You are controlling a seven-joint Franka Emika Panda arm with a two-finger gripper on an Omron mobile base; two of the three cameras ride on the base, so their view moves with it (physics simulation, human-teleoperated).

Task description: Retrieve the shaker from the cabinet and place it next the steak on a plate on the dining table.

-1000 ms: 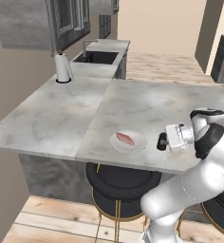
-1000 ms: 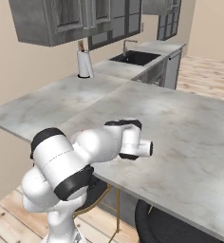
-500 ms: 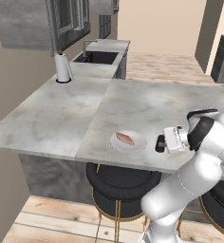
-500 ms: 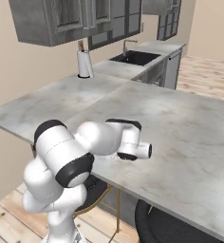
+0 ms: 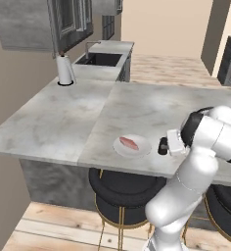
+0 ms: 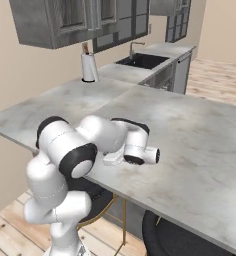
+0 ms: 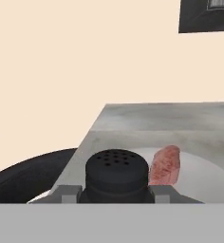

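gripper (image 7: 116, 193) pinching the shaker (image 7: 116, 174), plate (image 7: 204, 173) and steak (image 7: 165, 164) just ahead; only set-down remains.

Paper-towel roll (image 5: 64, 70) beside sink (image 5: 100, 59)

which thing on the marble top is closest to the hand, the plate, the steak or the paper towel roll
The plate: its rim lies just beside the hand holding the black shaker. The steak sits farther across it; the paper towel roll stands at the far corner.
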